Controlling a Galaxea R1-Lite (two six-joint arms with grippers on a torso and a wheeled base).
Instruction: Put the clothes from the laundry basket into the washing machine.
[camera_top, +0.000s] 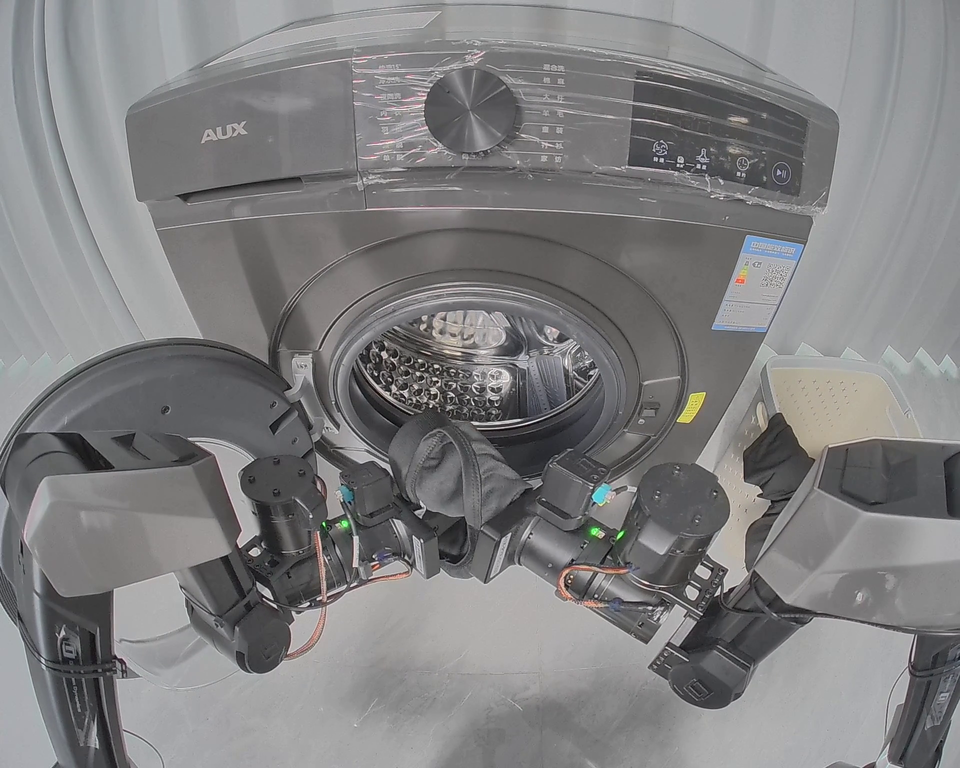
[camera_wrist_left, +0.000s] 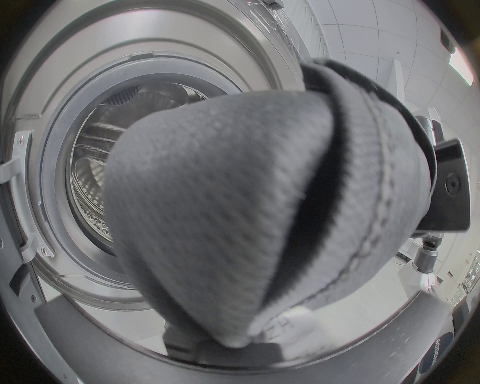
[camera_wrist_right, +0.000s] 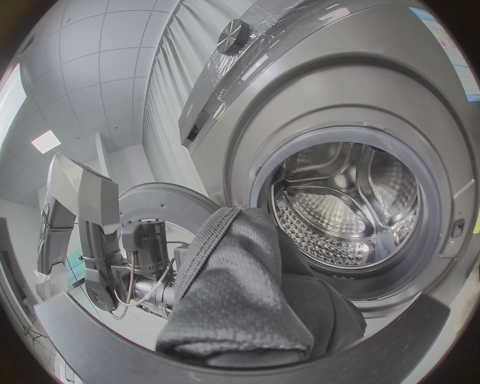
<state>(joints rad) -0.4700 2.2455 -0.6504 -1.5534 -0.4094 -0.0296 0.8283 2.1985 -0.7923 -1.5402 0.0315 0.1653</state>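
Observation:
A dark grey mesh garment (camera_top: 452, 470) is bunched up in front of the washing machine's open drum (camera_top: 470, 375), just below its lower rim. My left gripper (camera_top: 438, 542) and my right gripper (camera_top: 480, 547) meet under it from either side, each shut on the cloth, which covers their fingertips. In the left wrist view the garment (camera_wrist_left: 225, 210) hides most of the drum (camera_wrist_left: 92, 165). The right wrist view has the garment (camera_wrist_right: 240, 295) low in front of the drum (camera_wrist_right: 345, 200). At the right stands the white laundry basket (camera_top: 850, 395) with dark clothes (camera_top: 775, 460) hanging over its edge.
The round machine door (camera_top: 150, 400) is swung open on the left, behind my left arm. Grey floor (camera_top: 450, 680) lies open in front of the machine. Pale curtains hang behind and beside it.

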